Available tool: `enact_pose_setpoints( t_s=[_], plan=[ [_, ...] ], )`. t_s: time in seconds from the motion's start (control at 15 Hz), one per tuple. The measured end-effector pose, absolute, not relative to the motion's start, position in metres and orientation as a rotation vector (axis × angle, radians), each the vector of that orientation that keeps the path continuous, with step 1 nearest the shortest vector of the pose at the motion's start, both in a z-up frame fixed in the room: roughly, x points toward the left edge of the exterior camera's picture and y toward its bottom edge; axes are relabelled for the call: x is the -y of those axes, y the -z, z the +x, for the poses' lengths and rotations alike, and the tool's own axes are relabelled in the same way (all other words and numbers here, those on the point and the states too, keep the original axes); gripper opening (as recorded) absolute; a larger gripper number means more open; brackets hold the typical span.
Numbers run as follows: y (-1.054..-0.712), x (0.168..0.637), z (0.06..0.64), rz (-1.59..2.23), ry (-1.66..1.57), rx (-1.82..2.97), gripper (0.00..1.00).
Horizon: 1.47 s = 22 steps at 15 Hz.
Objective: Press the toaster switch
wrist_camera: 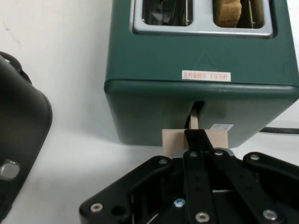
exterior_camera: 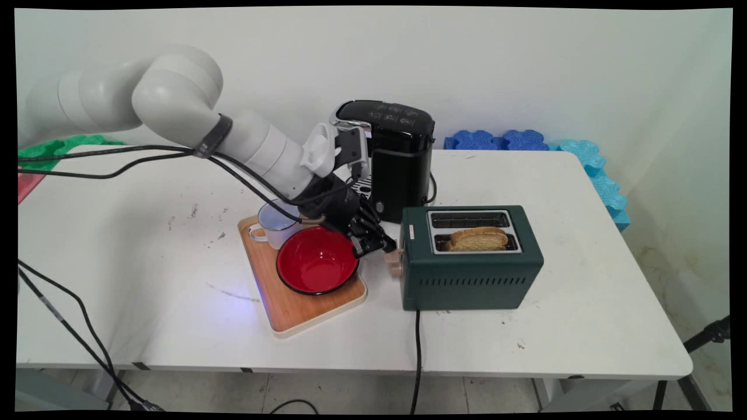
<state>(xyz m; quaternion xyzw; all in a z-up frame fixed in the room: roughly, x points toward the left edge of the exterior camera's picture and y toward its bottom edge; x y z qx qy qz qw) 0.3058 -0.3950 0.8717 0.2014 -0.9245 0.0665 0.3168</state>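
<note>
While my jaws are drawn together, pressing the beige lever (wrist_camera: 195,138) on the end of the green toaster (exterior_camera: 470,258), a slice of toast (exterior_camera: 478,239) sits in its near slot; a red bowl (exterior_camera: 317,260) lies just beside on a wooden tray (exterior_camera: 303,309).

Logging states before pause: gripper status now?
Gripper: fingers together, resting on the beige lever of the green toaster; shut, holding nothing.

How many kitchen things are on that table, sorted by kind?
Appliances: 2, dark green two-slot toaster, black coffee machine.
Dishes: 2, red bowl, white enamel mug.
Boards: 1, wooden tray.
Food: 1, toast slice.
Total: 6.
</note>
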Motion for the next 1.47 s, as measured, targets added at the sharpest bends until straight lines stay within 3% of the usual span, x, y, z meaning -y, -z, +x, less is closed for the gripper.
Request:
enact_pose_setpoints(
  t_s=[1.47],
  plan=[
    [-0.854,0.386,0.311,0.564,-0.169,2.414,0.00]
  ],
)
